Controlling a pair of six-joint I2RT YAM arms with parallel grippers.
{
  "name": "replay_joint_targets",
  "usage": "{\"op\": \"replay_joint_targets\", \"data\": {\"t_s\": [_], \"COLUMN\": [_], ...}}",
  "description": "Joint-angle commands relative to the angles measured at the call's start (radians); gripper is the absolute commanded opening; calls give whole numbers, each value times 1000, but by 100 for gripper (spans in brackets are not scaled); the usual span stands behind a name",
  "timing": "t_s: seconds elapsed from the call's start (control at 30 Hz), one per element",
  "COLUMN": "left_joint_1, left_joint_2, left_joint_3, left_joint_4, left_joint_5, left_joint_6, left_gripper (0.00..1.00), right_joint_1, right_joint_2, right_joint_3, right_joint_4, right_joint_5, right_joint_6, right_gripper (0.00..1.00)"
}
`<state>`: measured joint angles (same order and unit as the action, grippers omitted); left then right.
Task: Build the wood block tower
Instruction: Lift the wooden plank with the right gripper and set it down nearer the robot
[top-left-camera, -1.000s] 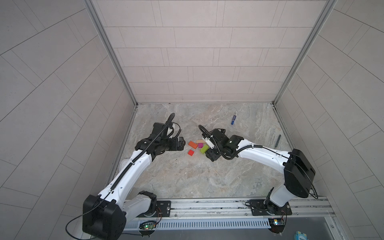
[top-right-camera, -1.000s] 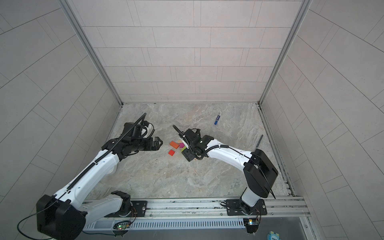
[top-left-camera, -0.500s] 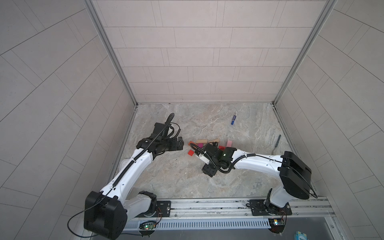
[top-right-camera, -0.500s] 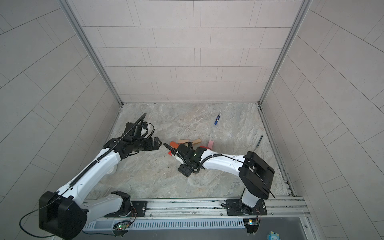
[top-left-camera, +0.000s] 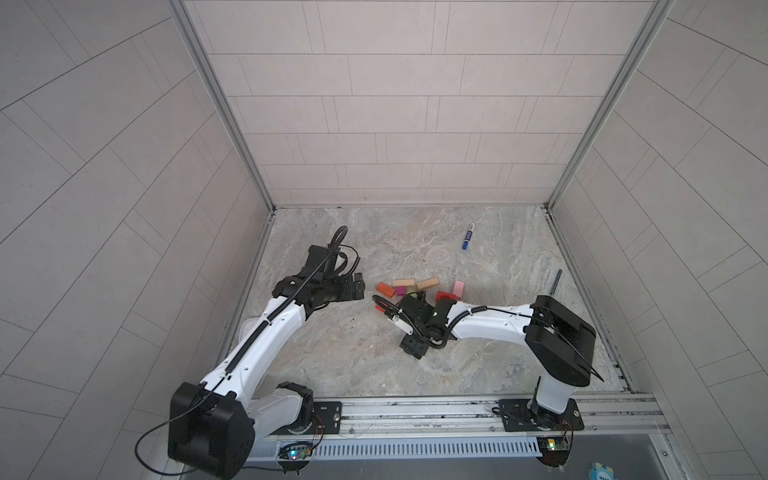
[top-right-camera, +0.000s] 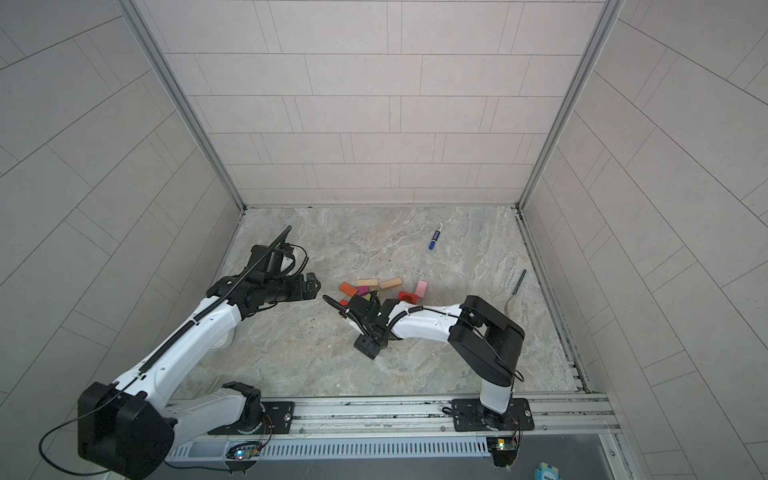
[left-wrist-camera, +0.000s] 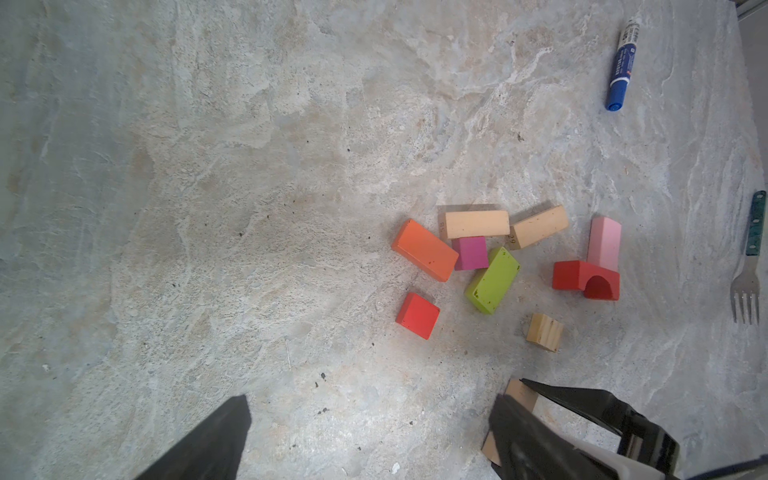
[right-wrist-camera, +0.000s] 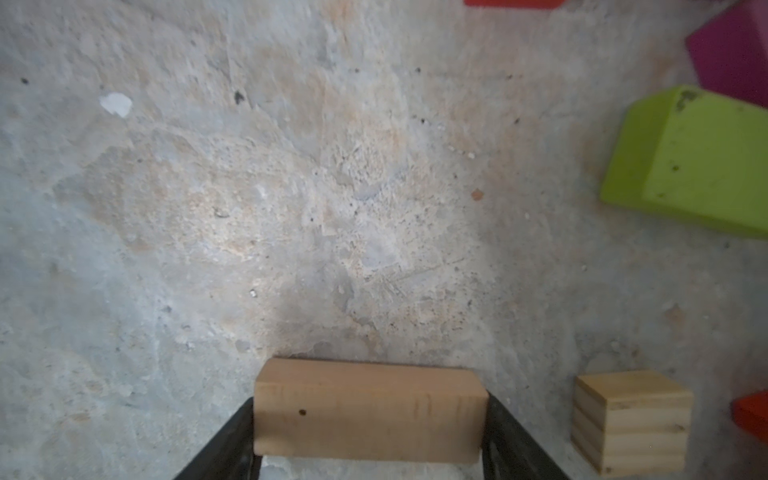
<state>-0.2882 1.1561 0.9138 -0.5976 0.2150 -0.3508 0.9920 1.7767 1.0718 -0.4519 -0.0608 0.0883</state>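
The wooden blocks lie loose in a cluster on the stone floor: an orange brick (left-wrist-camera: 424, 250), two tan planks (left-wrist-camera: 477, 223) (left-wrist-camera: 539, 226), a magenta cube (left-wrist-camera: 470, 252), a lime brick (left-wrist-camera: 493, 279), a red cube (left-wrist-camera: 417, 314), a red arch (left-wrist-camera: 586, 280), a pink brick (left-wrist-camera: 604, 243) and a small tan cube (left-wrist-camera: 544, 332). My right gripper (right-wrist-camera: 370, 436) is shut on a third tan plank (right-wrist-camera: 370, 411), gripped end to end, just in front of the cluster (top-left-camera: 412, 347). My left gripper (left-wrist-camera: 370, 411) hangs open and empty to the left of the blocks (top-left-camera: 359, 286).
A blue marker pen (top-left-camera: 468, 236) lies toward the back right. A fork with a dark handle (left-wrist-camera: 748, 270) rests near the right wall. Tiled walls close in the floor on three sides, and a rail (top-left-camera: 415, 411) runs along the front.
My right arm has drawn back from the cluster toward the front, carrying the tan plank, so the blocks behind it now show. The left arm has barely moved.
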Motion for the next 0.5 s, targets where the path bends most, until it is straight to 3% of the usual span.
{"op": "replay_joint_targets", "data": {"t_s": [0.0, 0.23, 0.47], "left_joint_1": [4, 4, -1], "left_joint_2": [10, 12, 19], "left_joint_3": [12, 8, 0], "left_joint_4": [-3, 5, 36], "left_joint_5": [32, 81, 173], "left_joint_6": [9, 21, 38], "left_gripper": [97, 96, 95], "right_joint_1": [4, 3, -12], "right_joint_2": [8, -41, -171], "right_joint_3": [0, -5, -7], "right_joint_4": [10, 13, -42], "right_joint_5": [23, 1, 36], "right_joint_6": [-13, -1, 5], "right_gripper": [76, 93, 96]}}
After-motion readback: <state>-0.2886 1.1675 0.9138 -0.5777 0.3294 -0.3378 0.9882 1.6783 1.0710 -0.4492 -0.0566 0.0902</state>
